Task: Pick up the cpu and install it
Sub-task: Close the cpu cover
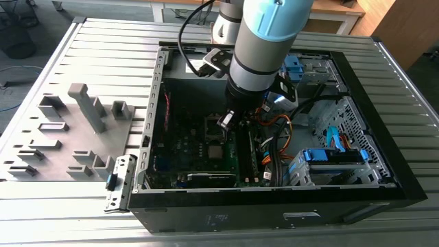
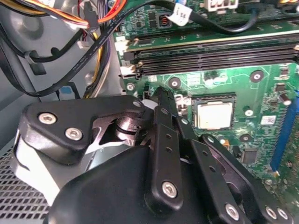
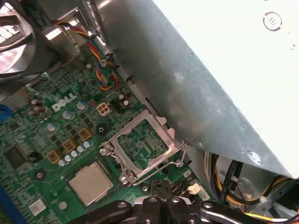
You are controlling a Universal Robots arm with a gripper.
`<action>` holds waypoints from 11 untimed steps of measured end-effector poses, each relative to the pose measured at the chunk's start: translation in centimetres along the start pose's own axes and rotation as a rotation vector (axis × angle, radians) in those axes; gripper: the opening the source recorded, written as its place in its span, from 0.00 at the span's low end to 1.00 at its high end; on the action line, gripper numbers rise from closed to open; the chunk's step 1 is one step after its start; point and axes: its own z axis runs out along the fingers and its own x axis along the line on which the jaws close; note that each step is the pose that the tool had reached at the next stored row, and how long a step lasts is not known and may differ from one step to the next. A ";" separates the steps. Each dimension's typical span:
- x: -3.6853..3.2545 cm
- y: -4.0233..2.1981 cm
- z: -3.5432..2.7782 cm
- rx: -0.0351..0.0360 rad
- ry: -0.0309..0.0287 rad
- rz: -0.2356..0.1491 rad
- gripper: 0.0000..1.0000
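Note:
The cpu (image 2: 214,115) is a small silvery square lying flat on the green motherboard inside the open computer case; it also shows in the first wrist view as the cpu (image 3: 91,183) and in the exterior view as the cpu (image 1: 216,152). Beside it the socket frame (image 3: 140,144) stands with its metal lid swung open, green motherboard showing through it. My gripper (image 2: 159,93) hangs above the board close to the socket and the cpu, its black fingers (image 3: 161,186) pressed together with nothing between them. In the exterior view the gripper (image 1: 225,121) sits over the socket area, touching neither.
Memory slots (image 2: 215,58) run beside the cpu. Cable bundles (image 2: 93,42) and drive cages with blue clips (image 1: 332,157) crowd the case. The case's metal wall (image 3: 196,93) rises near the socket. Grey fixture blocks (image 1: 86,108) stand on the slatted table at the exterior view's left.

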 end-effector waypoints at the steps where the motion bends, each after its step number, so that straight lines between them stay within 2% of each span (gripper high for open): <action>1: -0.04 0.03 0.05 -0.0026 -0.0031 -0.001 0.10; 3: -0.08 0.06 0.09 -0.0064 -0.0080 -0.002 0.10; 8: -0.08 0.06 0.11 -0.0070 -0.0097 -0.002 0.10; 11: -0.11 0.08 0.18 -0.0120 -0.0201 -0.003 0.10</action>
